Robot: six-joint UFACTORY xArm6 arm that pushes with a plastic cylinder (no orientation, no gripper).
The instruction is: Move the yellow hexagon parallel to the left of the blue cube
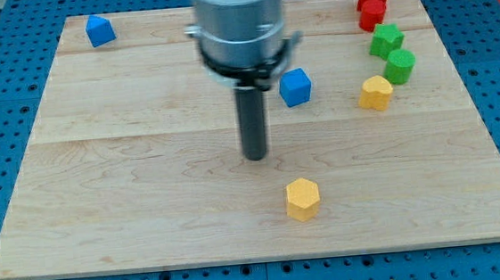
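Observation:
The yellow hexagon [303, 198] lies near the view's bottom, right of centre. The blue cube [295, 87] sits above it, in the board's upper middle. My tip [256, 156] is on the board between them, to the left of both: above and left of the yellow hexagon, below and left of the blue cube. It touches neither block.
A second blue block [99, 30] sits at the top left. At the right are a second yellow block [375, 92], two green blocks [386, 38] [400, 66] and red blocks [372, 3]. The wooden board [129, 194] lies on a blue pegboard.

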